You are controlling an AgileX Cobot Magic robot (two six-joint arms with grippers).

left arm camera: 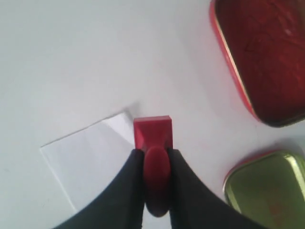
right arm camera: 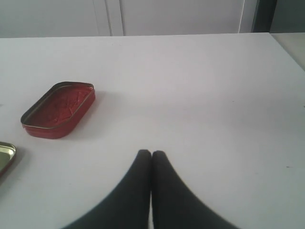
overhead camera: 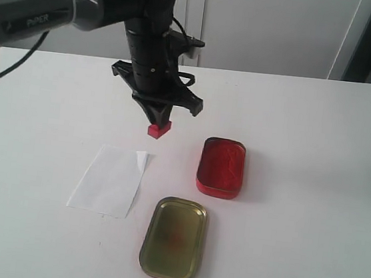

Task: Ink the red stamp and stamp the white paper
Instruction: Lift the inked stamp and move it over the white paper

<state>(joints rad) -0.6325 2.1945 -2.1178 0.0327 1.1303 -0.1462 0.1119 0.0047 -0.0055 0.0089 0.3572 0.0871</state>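
The exterior view sits raised off the near edge of the white bench (overhead camera: 321,127), facing down and across to the far edge and the wall. The left wrist view looks almost straight down, close above the middle. The right wrist view lies low, facing the far edge. All three share the red rounded-rectangle ink pad tin (overhead camera: 221,167) and gold-coloured metal tin lid (overhead camera: 174,238); exterior and left wrist also share the thin white rectangular paper sheet (overhead camera: 108,179).

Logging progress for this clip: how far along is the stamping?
Done: ink tin open, lid aside, left tool gripping the red stamp. In hand: stamp held between the tin and the white paper. Left: stamping the paper, which looks unmarked; whether the stamp is inked, I cannot tell.
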